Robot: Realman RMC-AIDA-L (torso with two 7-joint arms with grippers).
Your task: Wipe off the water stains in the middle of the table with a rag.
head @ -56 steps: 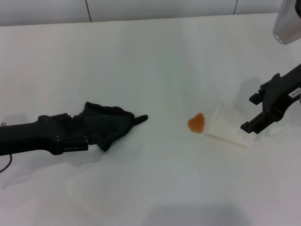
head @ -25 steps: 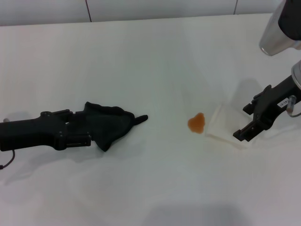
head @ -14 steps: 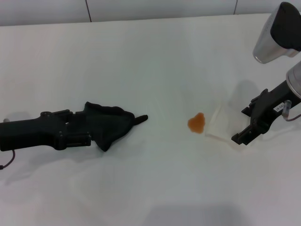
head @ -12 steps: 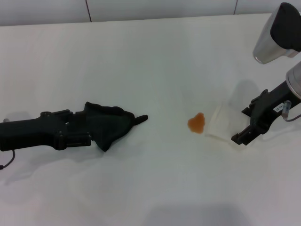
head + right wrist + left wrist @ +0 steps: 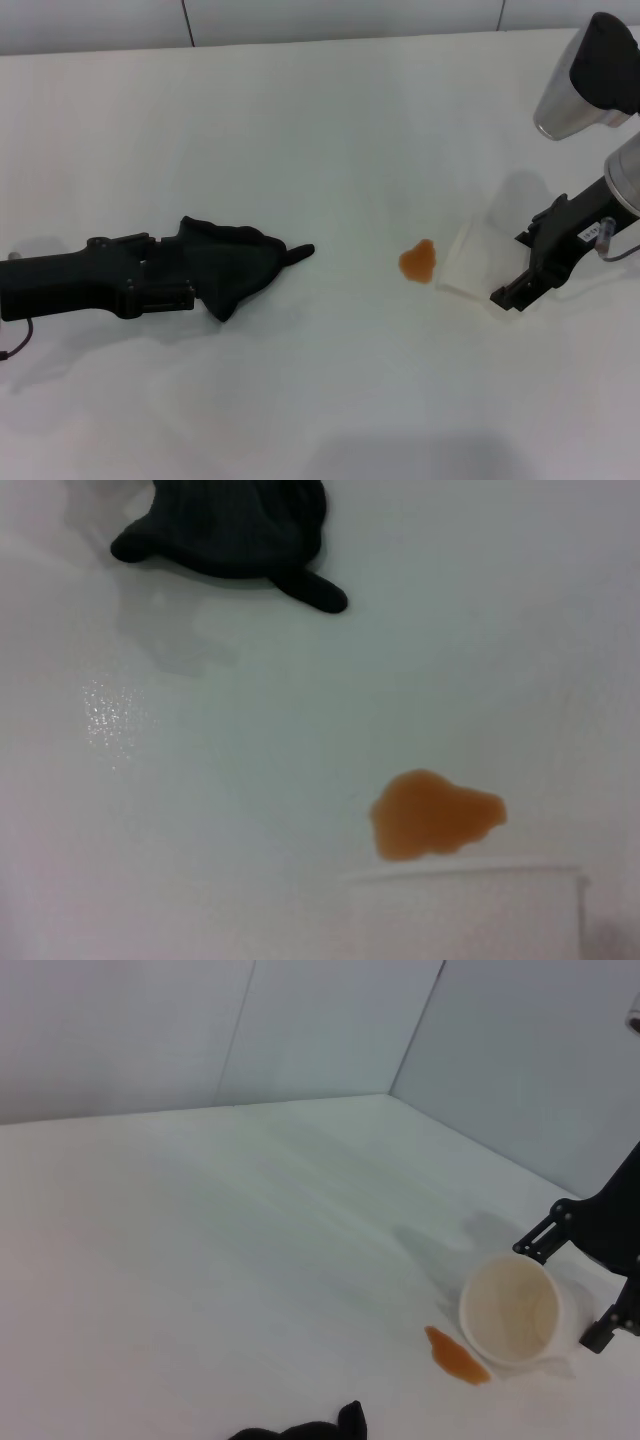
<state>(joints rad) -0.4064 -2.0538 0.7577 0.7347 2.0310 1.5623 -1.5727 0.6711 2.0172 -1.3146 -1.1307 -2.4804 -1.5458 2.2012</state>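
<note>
Cup (image 5: 478, 263): on its side, touching water stains (image 5: 418, 261) at 3 o'clock; inside looks empty.
Rag (image 5: 232, 263): at 9 o'clock, left gripper (image 5: 160, 280) at it, grip unclear.
Right gripper (image 5: 535, 270): fingers apart around cup.

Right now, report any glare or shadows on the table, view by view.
Right wrist view: a speckled glare patch on the table and a faint shadow below the rag. Head view: soft grey shadows beside the left end effector and behind the cup. Left wrist view: a dim shadow behind the cup.

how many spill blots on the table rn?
1. A single orange-brown blot sits mid-table, right beside the tipped cup and well apart from the rag. No others visible; the cup could hide some.
</note>
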